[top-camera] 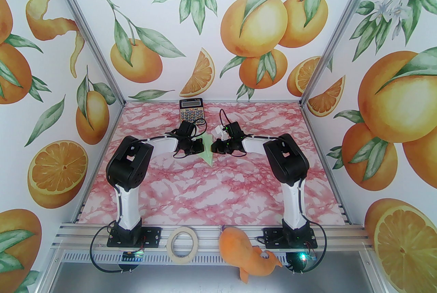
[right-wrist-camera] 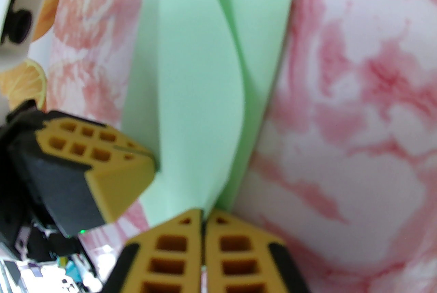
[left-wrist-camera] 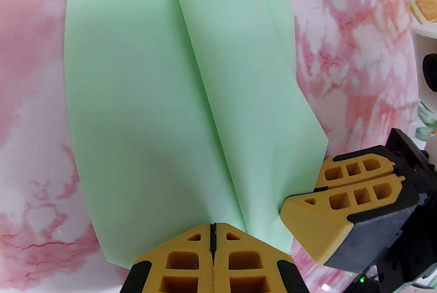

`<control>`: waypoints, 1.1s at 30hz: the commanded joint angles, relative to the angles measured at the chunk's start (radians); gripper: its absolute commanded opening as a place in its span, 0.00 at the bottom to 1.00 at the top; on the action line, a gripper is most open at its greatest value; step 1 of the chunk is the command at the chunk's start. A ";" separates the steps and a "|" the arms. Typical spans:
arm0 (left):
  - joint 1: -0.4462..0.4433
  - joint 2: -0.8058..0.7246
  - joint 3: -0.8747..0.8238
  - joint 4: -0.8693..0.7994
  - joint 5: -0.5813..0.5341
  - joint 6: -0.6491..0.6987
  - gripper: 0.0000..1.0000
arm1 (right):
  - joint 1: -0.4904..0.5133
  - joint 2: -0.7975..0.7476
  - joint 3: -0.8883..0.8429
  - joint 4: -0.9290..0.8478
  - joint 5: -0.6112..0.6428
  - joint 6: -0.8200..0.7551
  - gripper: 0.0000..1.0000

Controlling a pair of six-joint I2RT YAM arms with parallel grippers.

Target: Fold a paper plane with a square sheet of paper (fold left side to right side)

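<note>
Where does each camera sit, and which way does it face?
Top external: high behind the robot, looking down on the pink marbled table; left arm and right arm show.
Left wrist: behind the left end effector, facing the pale green folded paper sheet.
Right wrist: behind the right end effector, facing it too.
Shared: each wrist view shows the other end effector.

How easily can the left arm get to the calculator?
Probably yes. The calculator lies just past the left pincer, with bare table between them. That pincer is shut at the paper, though.
</note>
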 commanded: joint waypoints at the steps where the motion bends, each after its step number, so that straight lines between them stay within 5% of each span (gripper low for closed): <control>1: -0.010 0.026 -0.007 -0.026 -0.003 0.020 0.03 | 0.009 0.008 0.007 -0.022 0.051 -0.017 0.18; 8: -0.010 0.034 -0.002 -0.029 0.001 0.022 0.03 | -0.016 -0.037 -0.013 -0.016 0.064 -0.012 0.27; 33: -0.014 0.052 0.011 -0.032 0.017 0.028 0.02 | -0.028 -0.091 -0.014 -0.002 0.076 -0.001 0.23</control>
